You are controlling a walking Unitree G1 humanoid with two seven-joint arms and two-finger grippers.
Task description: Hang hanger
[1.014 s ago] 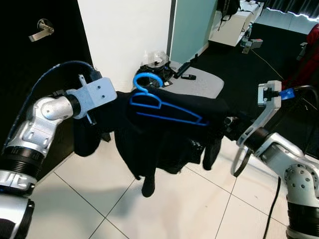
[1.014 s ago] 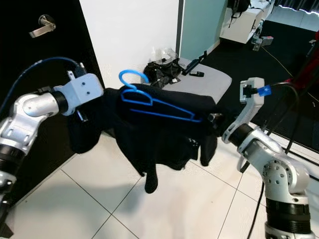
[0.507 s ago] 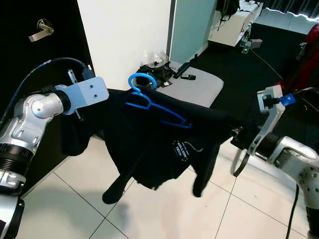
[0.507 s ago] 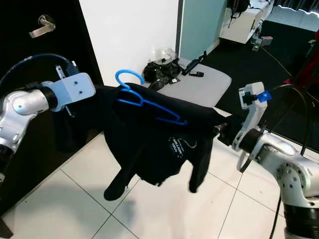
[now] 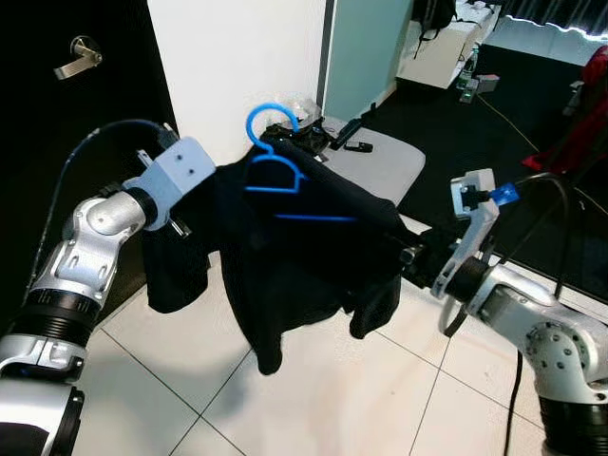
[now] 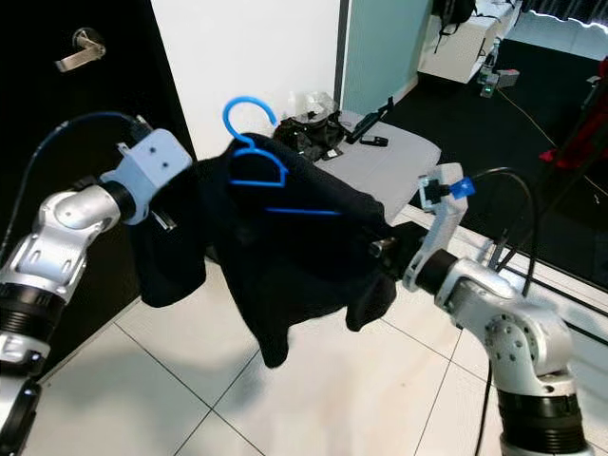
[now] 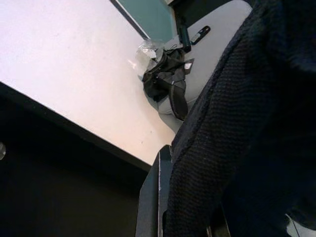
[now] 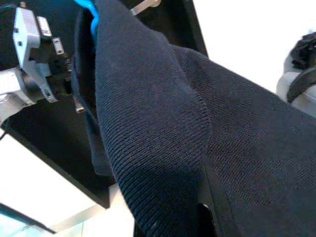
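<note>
Blue plastic marks the hanger, which is partly inside a black knitted sweater that we hold stretched in the air between our two arms, its hook standing up in front of the white wall. Our left gripper is buried in the sweater on the side nearer the black door, our right gripper on the far side from the door, and both pairs of fingers are closed on the knit. Behind the sweater, by the wall, a grey mat holds a dark bundle.
</note>
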